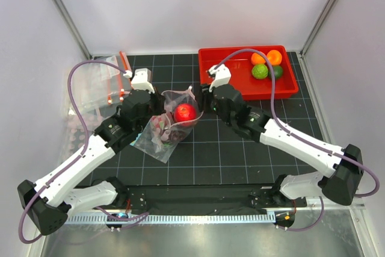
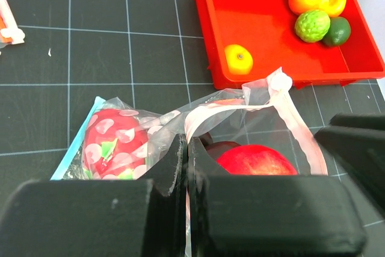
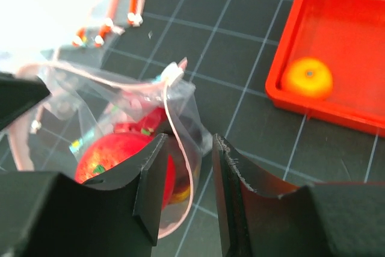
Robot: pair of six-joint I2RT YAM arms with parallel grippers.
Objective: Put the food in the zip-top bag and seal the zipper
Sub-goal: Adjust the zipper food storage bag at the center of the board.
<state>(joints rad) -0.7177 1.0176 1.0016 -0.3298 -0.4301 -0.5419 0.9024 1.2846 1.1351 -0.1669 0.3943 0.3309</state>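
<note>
The dotted zip-top bag (image 1: 157,139) lies on the mat between the arms with its mouth held up and open. My left gripper (image 2: 188,145) is shut on the bag's rim on its left side. A red round fruit (image 1: 185,112) sits in the mouth, with a dark fruit (image 2: 219,147) just behind it. The pink dragon fruit (image 2: 114,142) lies deeper in the bag. My right gripper (image 3: 189,142) stands partly open at the right side of the mouth. The pink zipper (image 3: 174,112) strip hangs loose between its fingers, and the red fruit (image 3: 111,154) is beside its left finger.
A red tray (image 1: 283,85) at the back right holds an orange (image 3: 308,77) near its front left corner and several fruits (image 2: 317,13) at its far end. Other clear bags (image 1: 99,82) lie at the back left.
</note>
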